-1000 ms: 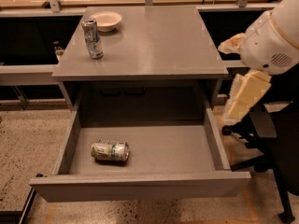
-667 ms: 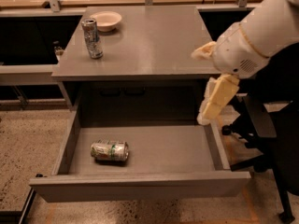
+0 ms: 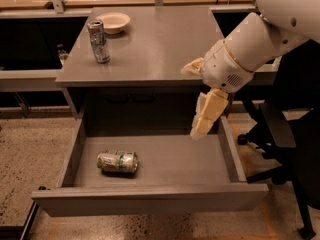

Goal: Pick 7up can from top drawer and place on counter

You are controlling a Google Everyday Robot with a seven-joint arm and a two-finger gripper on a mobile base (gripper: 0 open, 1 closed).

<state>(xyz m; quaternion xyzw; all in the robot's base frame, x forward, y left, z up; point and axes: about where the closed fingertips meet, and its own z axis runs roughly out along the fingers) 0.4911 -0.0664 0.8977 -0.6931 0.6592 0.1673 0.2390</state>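
The 7up can (image 3: 117,161), silvery with green markings, lies on its side on the floor of the open top drawer (image 3: 150,199), left of the middle. The grey counter (image 3: 155,44) is the cabinet top above it. My gripper (image 3: 192,101) hangs over the right rear part of the drawer, well to the right of the can and above it. Its cream fingers (image 3: 207,114) are spread apart and hold nothing. One points down into the drawer, the other sits at the counter's front edge.
A taller slim silver-and-blue can (image 3: 99,41) stands on the counter's left side, with a pale bowl (image 3: 113,21) behind it. A black chair (image 3: 287,134) stands close to the drawer's right side. Dark open shelving flanks the cabinet on both sides.
The arm has swung left, from beside the cabinet's right edge to over the right part of the drawer. The can has not moved.
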